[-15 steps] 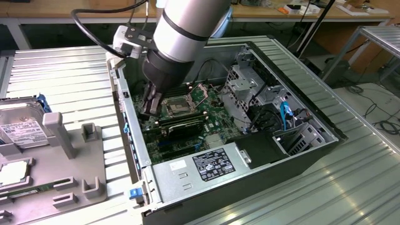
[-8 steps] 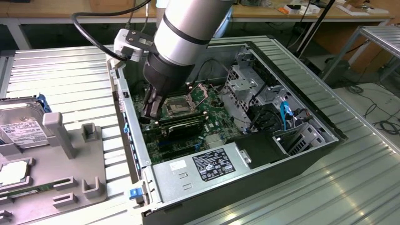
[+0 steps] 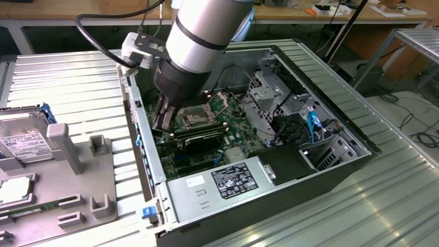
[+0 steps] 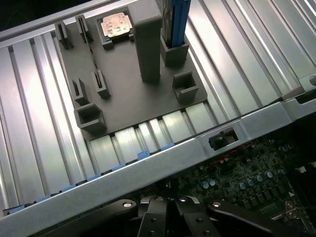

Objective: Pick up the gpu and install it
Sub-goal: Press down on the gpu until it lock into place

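The gpu (image 3: pixel 200 138) is a long black card standing edge-up across the green motherboard inside the open computer case (image 3: pixel 147 154), just below the CPU socket (image 3: pixel 195 116). My gripper (image 3: pixel 163 129) reaches down into the case at the card's end nearest the case wall. In the wrist view the gripper (image 4: pixel 170 197) hangs over the motherboard beside the case rim (image 4: pixel 163 165). Its fingers are shut together, and nothing shows between them. Whether the fingertips touch the card I cannot tell.
A grey holding fixture (image 3: pixel 75 170) with upright posts lies beside the case at the exterior view's left, next to a hard drive (image 3: pixel 24 139) and a memory stick (image 3: pixel 28 211). A power supply (image 3: pixel 226 180), drive cages (image 3: pixel 274 98) and cables crowd the case.
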### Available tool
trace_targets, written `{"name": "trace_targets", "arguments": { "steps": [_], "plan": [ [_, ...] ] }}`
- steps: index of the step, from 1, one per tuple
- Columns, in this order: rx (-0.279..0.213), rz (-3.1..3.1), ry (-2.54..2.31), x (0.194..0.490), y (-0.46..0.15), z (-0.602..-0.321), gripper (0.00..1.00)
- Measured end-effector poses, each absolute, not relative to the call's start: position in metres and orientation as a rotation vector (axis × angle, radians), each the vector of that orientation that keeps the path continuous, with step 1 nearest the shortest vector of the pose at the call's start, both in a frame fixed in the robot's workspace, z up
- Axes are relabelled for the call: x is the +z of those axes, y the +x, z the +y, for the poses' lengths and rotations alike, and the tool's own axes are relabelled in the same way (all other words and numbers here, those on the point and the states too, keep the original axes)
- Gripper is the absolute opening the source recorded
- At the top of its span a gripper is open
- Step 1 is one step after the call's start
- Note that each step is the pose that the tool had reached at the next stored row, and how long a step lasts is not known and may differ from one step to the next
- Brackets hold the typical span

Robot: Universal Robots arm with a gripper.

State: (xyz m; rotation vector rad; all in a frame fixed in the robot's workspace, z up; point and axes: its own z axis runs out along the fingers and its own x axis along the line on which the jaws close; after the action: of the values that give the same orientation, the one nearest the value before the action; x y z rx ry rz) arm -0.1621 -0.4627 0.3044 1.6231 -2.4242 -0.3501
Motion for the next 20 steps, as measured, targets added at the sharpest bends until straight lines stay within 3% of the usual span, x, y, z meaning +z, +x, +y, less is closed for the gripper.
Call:
{"name": "trace_targets", "arguments": {
  "steps": [15,20],
  "plan": [
    [-0.351,-2.429,1.628,0.2983,-0.162,-0.4627,0.11],
    [-0.397,-2.442,1.646,0.2962,-0.1607,-0.4621,0.11]
  ]
}}
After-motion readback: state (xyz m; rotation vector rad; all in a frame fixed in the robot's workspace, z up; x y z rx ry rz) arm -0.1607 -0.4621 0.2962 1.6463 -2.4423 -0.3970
